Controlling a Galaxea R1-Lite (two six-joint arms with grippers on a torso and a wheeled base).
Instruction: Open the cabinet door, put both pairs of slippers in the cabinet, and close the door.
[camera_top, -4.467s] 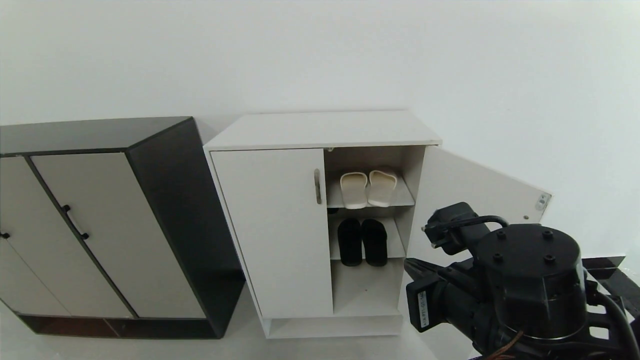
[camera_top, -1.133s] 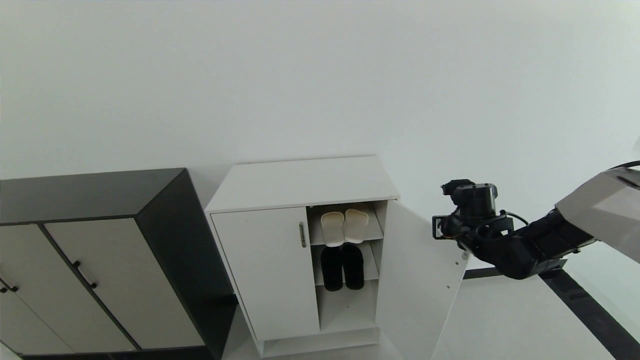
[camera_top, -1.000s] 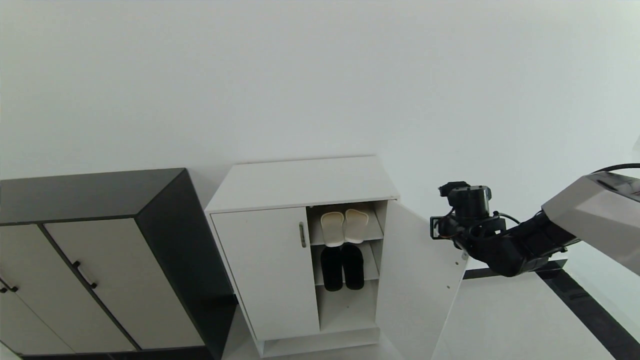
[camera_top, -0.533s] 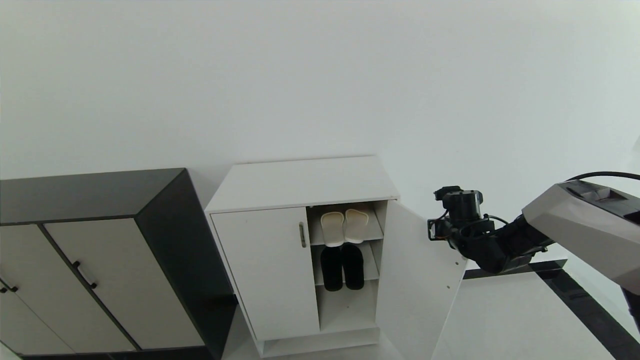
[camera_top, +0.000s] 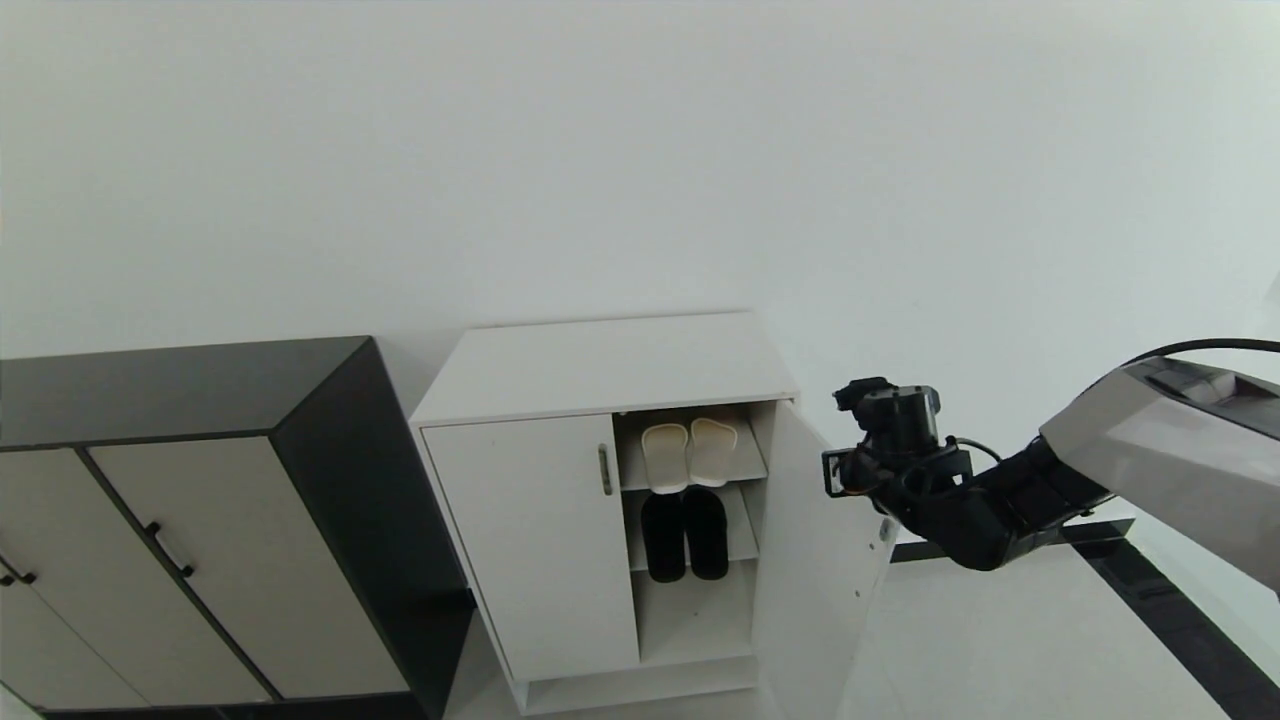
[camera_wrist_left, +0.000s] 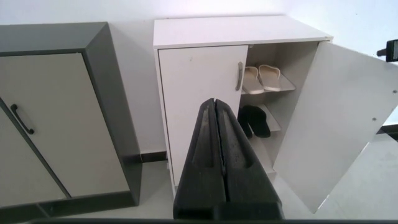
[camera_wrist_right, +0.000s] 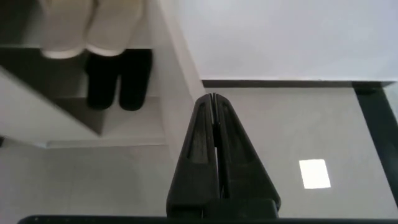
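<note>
Head view: your right end effector (camera_top: 845, 472) sits at the top free edge of the half-open door (camera_top: 815, 580) of the white cabinet (camera_top: 600, 370), on the door's outer side; can't tell if it's touching. The cream slippers (camera_top: 690, 452) are off to its left on the top shelf, roughly level with it. The black slippers (camera_top: 685, 535) are one shelf lower. Both pairs lie lengthwise, front to back.

Left wrist view: your left end effector (camera_wrist_left: 215, 106) is pinched fully closed on nothing, well back from the cabinet, with the slippers ahead of it.

Right wrist view: the right end effector is fully closed and empty, its tip just beside the door edge.
</note>
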